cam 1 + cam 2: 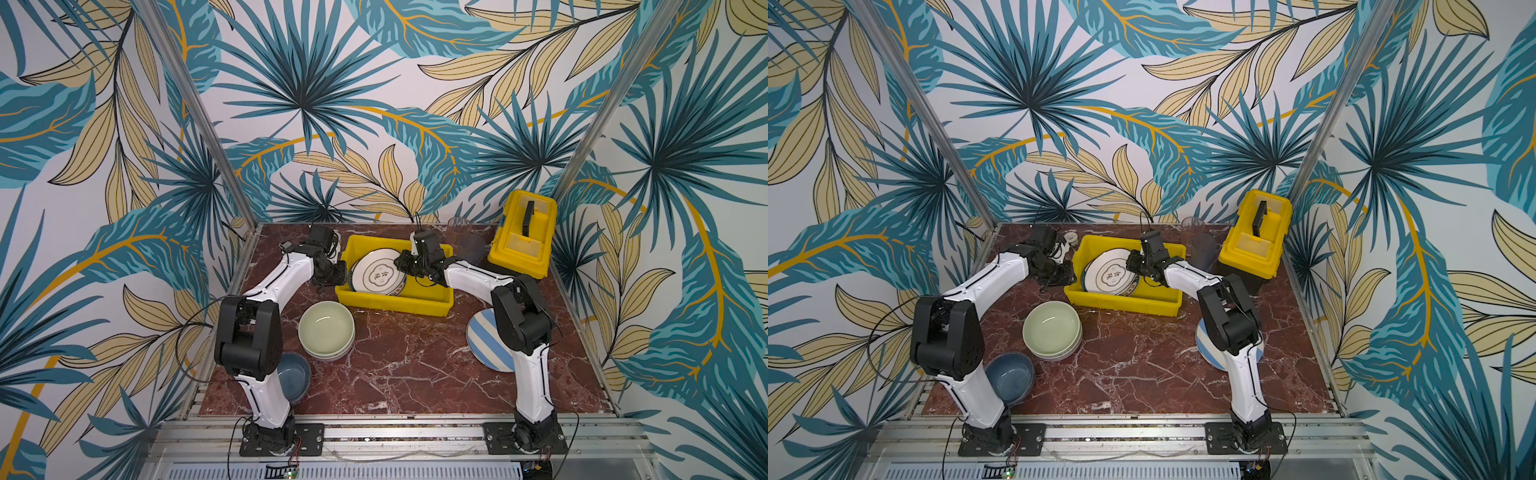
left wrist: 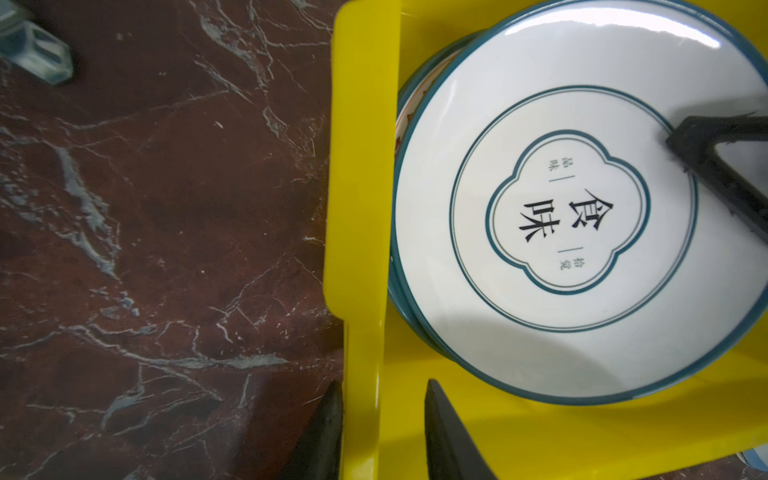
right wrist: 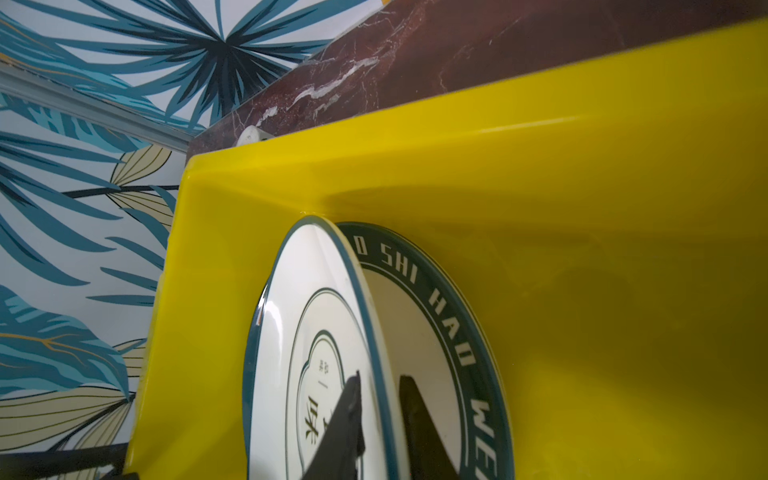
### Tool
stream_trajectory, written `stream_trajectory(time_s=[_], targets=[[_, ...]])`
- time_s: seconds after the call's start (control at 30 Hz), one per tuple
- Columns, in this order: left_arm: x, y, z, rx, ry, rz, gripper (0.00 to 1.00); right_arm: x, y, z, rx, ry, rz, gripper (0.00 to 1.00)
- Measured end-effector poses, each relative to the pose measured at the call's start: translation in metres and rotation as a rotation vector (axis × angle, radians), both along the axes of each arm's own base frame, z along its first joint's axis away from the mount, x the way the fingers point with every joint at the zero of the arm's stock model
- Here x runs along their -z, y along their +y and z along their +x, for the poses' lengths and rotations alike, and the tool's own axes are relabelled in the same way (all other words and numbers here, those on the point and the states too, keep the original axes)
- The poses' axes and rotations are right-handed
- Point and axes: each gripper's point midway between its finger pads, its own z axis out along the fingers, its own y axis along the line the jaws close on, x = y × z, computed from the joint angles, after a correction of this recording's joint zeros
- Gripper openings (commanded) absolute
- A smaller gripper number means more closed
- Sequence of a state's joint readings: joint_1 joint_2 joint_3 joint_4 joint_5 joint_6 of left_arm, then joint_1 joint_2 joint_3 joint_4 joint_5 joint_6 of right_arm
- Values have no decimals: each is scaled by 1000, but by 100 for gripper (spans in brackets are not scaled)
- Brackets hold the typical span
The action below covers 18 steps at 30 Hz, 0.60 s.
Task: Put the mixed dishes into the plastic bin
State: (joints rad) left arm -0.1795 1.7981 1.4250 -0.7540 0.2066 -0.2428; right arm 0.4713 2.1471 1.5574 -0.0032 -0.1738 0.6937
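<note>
Leaf-print walls enclose a red marble bench holding the yellow plastic bin.
Inside the bin, a white printed plate leans on a second plate; the right gripper straddles its rim, jaws slightly apart, while the left gripper straddles the bin's wall. Green bowls, a blue bowl and a striped plate sit outside.

White arm links, black joints, thin black cables, black base plates

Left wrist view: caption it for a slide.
Left gripper straddles the yellow bin wall beside stacked printed plates.
</note>
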Motion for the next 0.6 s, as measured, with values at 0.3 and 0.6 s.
stream_trajectory(time_s=[0.3,0.6], targets=[[2,0,0,0,4,1,33,21,-7,-8,-7,73,-73,32],[3,-1,0,5,7,-1,33,20,-9,-10,-15,90,-153,40]])
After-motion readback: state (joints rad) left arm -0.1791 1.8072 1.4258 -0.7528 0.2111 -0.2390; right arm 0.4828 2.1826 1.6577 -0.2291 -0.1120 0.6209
